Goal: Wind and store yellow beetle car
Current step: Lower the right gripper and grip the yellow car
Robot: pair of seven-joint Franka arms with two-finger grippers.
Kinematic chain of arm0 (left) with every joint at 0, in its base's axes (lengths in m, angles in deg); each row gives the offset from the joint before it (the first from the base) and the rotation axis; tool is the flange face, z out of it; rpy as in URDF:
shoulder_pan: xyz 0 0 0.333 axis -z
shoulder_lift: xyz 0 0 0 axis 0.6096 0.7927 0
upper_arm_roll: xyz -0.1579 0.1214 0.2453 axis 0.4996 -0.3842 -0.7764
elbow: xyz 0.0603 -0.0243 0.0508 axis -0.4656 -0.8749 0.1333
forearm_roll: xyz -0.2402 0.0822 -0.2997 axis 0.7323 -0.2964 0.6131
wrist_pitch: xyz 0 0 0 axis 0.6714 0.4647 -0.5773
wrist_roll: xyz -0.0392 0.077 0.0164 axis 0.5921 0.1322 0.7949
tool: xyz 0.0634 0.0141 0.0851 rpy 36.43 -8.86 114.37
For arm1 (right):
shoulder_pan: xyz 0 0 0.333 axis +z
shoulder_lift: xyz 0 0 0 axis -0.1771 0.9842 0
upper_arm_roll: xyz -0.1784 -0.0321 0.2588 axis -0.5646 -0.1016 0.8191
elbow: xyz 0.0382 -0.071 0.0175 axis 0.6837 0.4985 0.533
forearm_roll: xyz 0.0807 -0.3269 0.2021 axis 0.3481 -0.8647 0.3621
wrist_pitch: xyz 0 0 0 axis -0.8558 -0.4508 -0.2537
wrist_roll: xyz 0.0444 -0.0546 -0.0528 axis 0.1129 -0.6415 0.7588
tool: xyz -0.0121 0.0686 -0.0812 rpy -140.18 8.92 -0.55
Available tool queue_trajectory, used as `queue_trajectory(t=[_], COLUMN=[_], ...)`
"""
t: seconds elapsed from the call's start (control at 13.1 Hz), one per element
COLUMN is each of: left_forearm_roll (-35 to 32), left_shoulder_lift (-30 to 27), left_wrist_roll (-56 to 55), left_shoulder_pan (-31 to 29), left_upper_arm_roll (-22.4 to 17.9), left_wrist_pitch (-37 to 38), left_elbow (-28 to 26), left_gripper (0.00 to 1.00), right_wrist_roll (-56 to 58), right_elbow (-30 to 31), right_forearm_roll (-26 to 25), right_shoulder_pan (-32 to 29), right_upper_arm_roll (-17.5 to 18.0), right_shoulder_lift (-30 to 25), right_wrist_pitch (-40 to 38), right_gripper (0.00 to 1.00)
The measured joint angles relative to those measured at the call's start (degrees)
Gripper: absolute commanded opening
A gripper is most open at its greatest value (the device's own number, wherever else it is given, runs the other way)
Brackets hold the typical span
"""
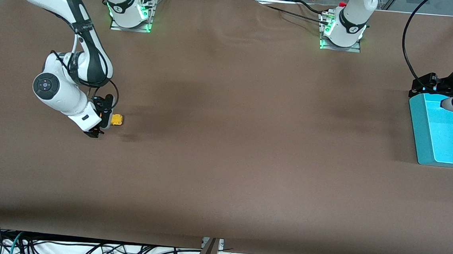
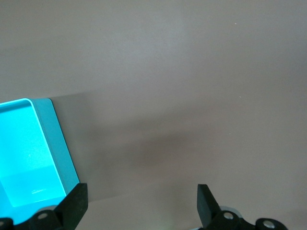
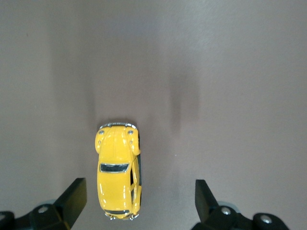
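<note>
The yellow beetle car sits on its wheels on the brown table, toward the right arm's end and well away from any edge. The right gripper hangs just over it with its fingers spread wide and nothing between them. In the right wrist view the car lies lengthwise in the gap but off to one side, closer to one fingertip than the other, so I'd judge the claw needs a small sideways shift before it comes down, or one pad will strike the roof rather than slide past the flank. The fingers look set to close across the car's width, which suits a rolling toy: gripped by the sides, it cannot scoot away.

Round the car the cloth is bare in every direction, leaving plenty of room to drag it backward for winding. The cloth shows some ripples up near the arm bases, though where the car stands it seems flat as far as I can make out.

The teal bin stands at the left arm's end, well apart from the car, about as near the front camera as the car is, and running out of the front view at the side. The left gripper waits over the table beside the bin's wall, fingers open and empty. Storing the car means carrying it across the whole table or handing it over, and nothing stands between.
</note>
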Motion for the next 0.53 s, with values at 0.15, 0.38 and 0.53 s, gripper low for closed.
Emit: queue_trajectory(t=[0.15,0.38,0.53], left_forearm_roll=[0.0,0.0,0.0], left_shoulder_lift=[0.0,0.0,0.1], left_wrist_roll=[0.0,0.0,0.0], left_shoulder_pan=[-0.1,-0.4,-0.9], left_upper_arm_roll=[0.0,0.0,0.0], left_wrist_pitch=[0.0,0.0,0.0], left_elbow=[0.0,0.0,0.0], left_gripper=[1.00,1.00,1.00], right_wrist_roll=[3.1,4.8,4.9], right_elbow=[2.5,5.0,5.6], right_forearm_roll=[0.0,0.0,0.0], right_shoulder_pan=[-1.3,-2.3,-2.3], right_upper_arm_roll=[0.0,-0.1,0.0], right_shoulder_lift=[0.0,0.0,0.0], right_wrist_pitch=[3.7,7.3,7.7], right_gripper=[1.00,0.99,0.99])
